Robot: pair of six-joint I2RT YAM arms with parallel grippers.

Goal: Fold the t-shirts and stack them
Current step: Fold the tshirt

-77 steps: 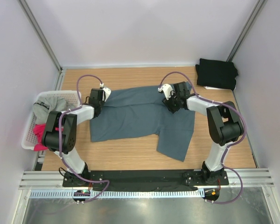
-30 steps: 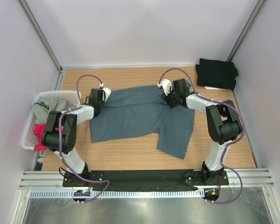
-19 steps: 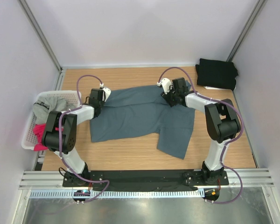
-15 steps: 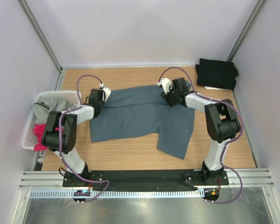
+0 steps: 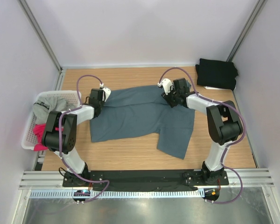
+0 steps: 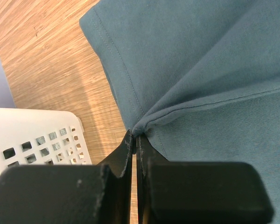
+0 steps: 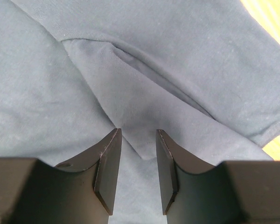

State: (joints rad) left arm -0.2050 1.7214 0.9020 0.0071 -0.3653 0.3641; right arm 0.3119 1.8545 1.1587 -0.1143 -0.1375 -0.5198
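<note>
Slate-blue t-shirt (image 5: pixel 130 116) partly folded, creased; left gripper (image 6: pixel 134 138) pinching edge.

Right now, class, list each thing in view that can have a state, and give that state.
blue-grey t-shirt: partly folded
black t-shirt: folded
basket: holds bunched grey shirt and pink shirt
left gripper: shut on blue-grey t-shirt
right gripper: open

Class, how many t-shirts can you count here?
4: blue-grey shirt partly folded mid-table, black shirt folded far right, grey shirt and pink shirt in the basket; others may hide beneath.
</note>
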